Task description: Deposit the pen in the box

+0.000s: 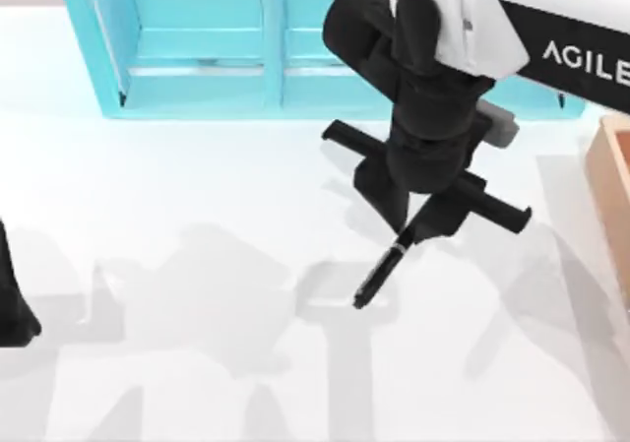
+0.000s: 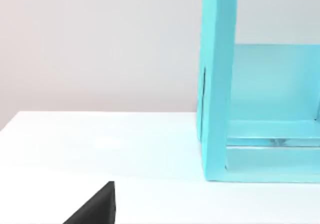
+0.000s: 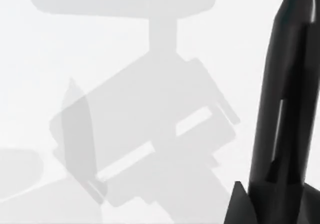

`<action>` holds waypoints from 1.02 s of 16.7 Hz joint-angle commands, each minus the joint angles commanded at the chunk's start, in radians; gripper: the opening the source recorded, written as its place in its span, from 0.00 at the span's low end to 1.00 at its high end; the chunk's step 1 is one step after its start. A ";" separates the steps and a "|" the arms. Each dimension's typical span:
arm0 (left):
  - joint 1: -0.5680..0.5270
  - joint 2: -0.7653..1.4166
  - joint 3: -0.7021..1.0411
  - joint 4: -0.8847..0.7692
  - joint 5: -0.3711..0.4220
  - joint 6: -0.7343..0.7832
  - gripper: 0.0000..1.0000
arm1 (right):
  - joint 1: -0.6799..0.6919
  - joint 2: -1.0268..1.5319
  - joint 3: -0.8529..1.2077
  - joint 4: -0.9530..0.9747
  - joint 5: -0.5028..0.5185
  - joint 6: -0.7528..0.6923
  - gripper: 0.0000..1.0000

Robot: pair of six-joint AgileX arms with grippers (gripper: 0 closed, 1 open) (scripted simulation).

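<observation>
So the right arm's gripper [image 1: 418, 230] is out over the middle of the counter [image 1: 197, 216], jaws clamped on the upper end of the pen [image 1: 379, 273]. The pen hangs slanted out of the grip, tip pointing toward 7 o'clock. It looks lifted off the surface, going by the shadow underneath. The right wrist view has the pen [image 3: 285, 114] close up, a dark tapered shaft over the white top.

Progress-wise, the pickup looks done and the carry is what's left. The box [image 1: 610, 186] sits at 3 o'clock at the counter's right edge, well apart from the pen, with nothing dropped in yet.

The left arm's gripper [image 1: 15, 309] is parked at 9 o'clock; can't tell how its jaws stand. The blue shelf unit [image 1: 197, 38] is at 12 o'clock.

Readable text: "AGILE" on the right arm, cut off by the frame edge.
</observation>
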 joint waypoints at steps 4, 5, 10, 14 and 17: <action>0.000 0.000 0.000 0.000 0.000 0.000 1.00 | -0.150 -0.023 -0.014 -0.007 -0.001 -0.023 0.00; 0.000 0.000 0.000 0.000 0.000 0.000 1.00 | -0.209 -0.033 -0.022 -0.010 -0.001 -0.032 0.00; 0.000 0.000 0.000 0.000 0.000 0.000 1.00 | -0.604 -0.091 -0.081 -0.030 0.000 -0.094 0.00; 0.000 0.000 0.000 0.000 0.000 0.000 1.00 | -0.938 -0.143 -0.126 -0.042 -0.001 -0.147 0.00; 0.000 0.000 0.000 0.000 0.000 0.000 1.00 | -1.094 -0.180 -0.152 -0.043 -0.007 -0.181 0.00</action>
